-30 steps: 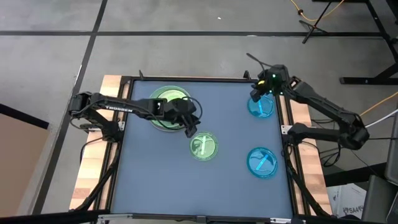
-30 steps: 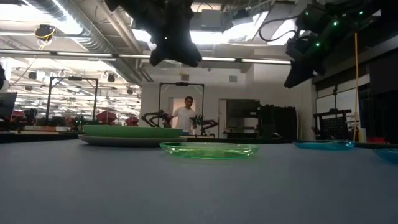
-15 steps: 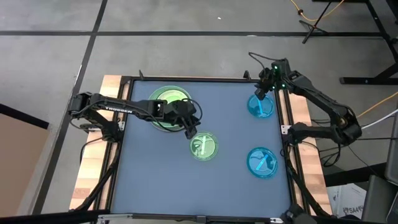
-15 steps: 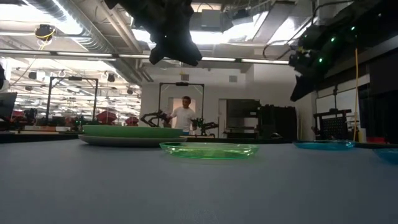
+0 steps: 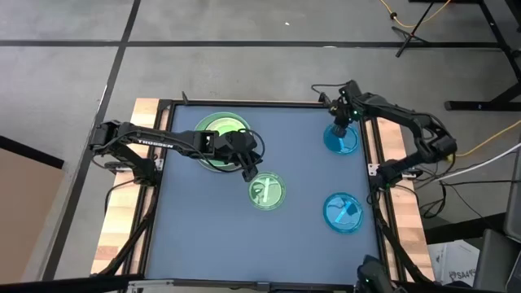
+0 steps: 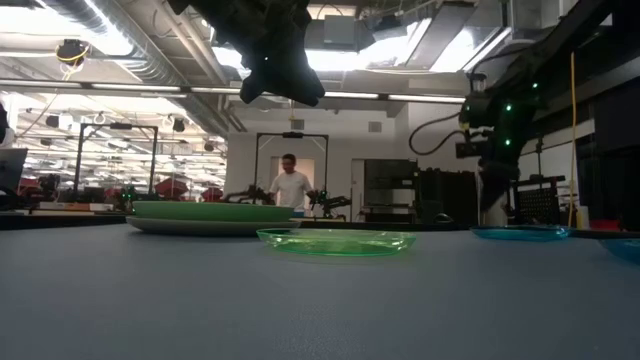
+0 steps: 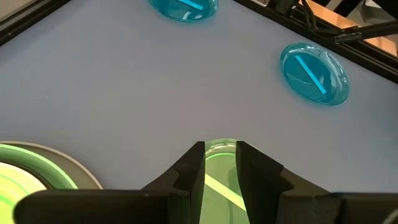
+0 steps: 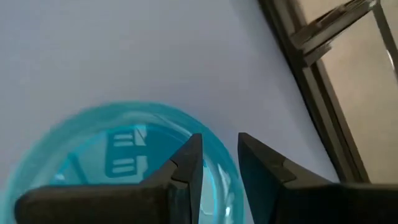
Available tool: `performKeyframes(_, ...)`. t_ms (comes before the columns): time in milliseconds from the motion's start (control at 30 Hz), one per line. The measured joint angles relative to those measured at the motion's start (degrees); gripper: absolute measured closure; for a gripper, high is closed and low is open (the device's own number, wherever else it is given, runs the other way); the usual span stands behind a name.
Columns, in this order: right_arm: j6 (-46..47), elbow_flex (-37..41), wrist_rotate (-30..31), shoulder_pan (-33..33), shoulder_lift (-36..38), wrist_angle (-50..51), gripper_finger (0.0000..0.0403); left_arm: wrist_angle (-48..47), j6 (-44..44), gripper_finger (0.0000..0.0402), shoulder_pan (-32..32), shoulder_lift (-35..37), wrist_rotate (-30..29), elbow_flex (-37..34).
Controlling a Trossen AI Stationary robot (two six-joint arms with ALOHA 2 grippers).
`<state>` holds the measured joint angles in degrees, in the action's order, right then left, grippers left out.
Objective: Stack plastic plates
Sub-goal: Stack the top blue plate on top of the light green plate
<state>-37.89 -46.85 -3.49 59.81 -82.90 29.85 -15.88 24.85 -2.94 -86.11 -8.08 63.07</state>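
Observation:
A light green plate [image 5: 218,130] lies on a grey plate [image 6: 200,226] at the table's far left; no black or white plate shows. A small translucent green plate [image 5: 266,192] lies flat mid-table. My left gripper [image 5: 249,172] hangs high above that plate's left rim [image 7: 220,168], fingers narrowly open. One small cyan plate [image 5: 342,141] sits at the far right, another [image 5: 343,212] at the near right. My right gripper [image 8: 219,152] points down over the far cyan plate's rim [image 8: 211,140], fingers narrowly open on either side of it. My right gripper comes from above at the far cyan plate's rim [image 8: 214,163], one finger inside the rim and one outside. I cannot tell whether the fingers touch it. The plate lies flat on the table.
A dark frame [image 5: 269,103] and wooden side rails [image 5: 400,150] border the blue-grey table. Bare table lies between the green plate and the two cyan plates. Beyond the far edge, a person [image 6: 291,185] stands in the room.
My right gripper has swung about at the table's far right corner, tipped from slanting to pointing down, and come down toward the far cyan plate. The plates have stayed where they were.

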Motion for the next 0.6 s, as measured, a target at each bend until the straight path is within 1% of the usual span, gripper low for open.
performKeyframes(200,-7.43,-0.02,1.05,-0.02,-2.43,-0.42,0.0310,0.00,0.02,0.0318,0.00,0.00,0.00,0.00)
performKeyframes(600,-8.03,-0.02,1.00,-0.04,-5.11,-0.40,0.0310,-0.01,-0.03,0.0318,0.04,0.00,-0.02,0.00)
